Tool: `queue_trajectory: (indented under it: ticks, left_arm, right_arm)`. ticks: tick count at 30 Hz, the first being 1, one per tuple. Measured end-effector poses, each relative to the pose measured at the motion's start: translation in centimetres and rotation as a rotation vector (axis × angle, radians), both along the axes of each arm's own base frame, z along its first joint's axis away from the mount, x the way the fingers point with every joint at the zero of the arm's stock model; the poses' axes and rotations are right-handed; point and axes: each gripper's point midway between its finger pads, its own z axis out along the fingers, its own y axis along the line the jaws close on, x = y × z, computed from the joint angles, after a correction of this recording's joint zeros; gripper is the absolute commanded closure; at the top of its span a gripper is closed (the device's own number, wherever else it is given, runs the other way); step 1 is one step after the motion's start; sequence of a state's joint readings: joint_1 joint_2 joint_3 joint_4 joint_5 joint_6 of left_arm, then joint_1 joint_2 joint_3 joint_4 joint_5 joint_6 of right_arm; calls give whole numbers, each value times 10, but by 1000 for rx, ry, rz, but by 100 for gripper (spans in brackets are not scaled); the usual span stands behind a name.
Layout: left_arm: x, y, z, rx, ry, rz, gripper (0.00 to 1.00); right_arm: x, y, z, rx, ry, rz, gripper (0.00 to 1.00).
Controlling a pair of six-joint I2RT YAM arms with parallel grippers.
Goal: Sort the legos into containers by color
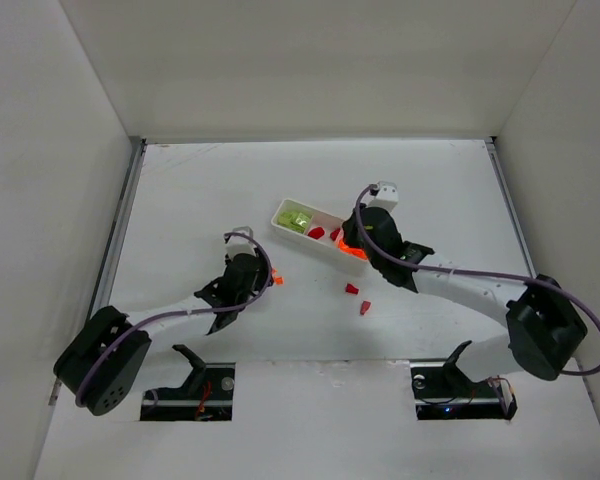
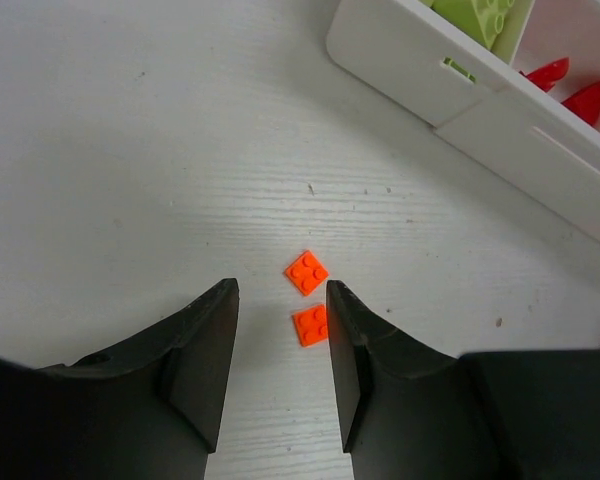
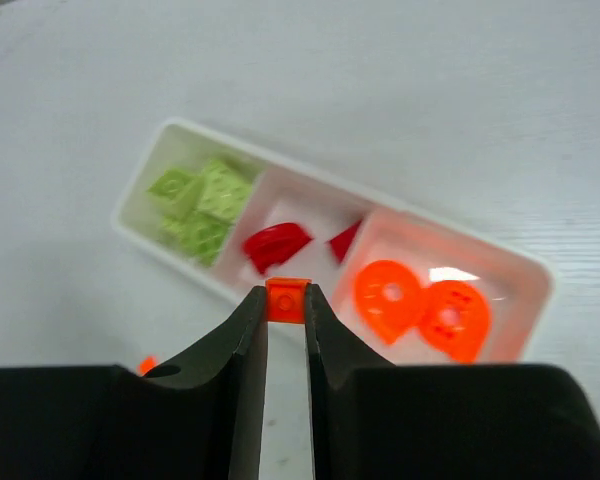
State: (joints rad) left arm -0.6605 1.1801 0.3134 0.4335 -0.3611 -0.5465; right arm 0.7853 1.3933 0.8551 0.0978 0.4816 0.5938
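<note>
The left arm and right arm share white tubular links and bulky black joint housings, each trailed by a grey-purple cable. The left gripper and right gripper have matte black wedge-shaped fingers; a white block caps the right wrist

Site: robotics lab, enclosed test cell.
- Enclosure: plain white panels on the left, far and right sides, boxing in the work area.
- Table: white, wood-grained top, with a metal rail down its left edge and another along the right.
- Fixtures: left arm and right arm mounted at the near edge, each trailing a purple-grey cable.
- Cut-outs in the near tabletop: exposed wiring and electronics.
- Test props: a white sorting tray with legos, mid-table.
- Nothing domestic or retail in view.
</note>
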Motion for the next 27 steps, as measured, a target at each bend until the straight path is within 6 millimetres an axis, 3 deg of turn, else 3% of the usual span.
queue_trajectory:
  ticks: [4, 6, 8, 10, 16, 20, 27]
  left_arm:
    - [1, -11, 0, 36, 0, -29, 62]
    - [2, -13, 2, 53, -10, -36, 62]
    - [2, -15, 3, 72, -21, -39, 62]
    - [2, -16, 3, 86, -25, -43, 62]
    - [4, -19, -4, 130, -12, -54, 62]
    - [6, -26, -11, 164, 6, -75, 64]
    - [10, -34, -19, 214, 22, -90, 65]
  right_arm:
    - [9, -27, -35, -75, 61, -57, 77]
    - [7, -31, -52, -111, 96, -56, 66]
    - [6, -33, -60, -127, 112, -55, 49]
    - [7, -35, -60, -134, 110, -55, 45]
    - [4, -34, -39, -95, 57, -45, 47]
    - [-18, -13, -37, -72, 37, 32, 47]
    - [-70, 42, -58, -79, 81, 223, 48]
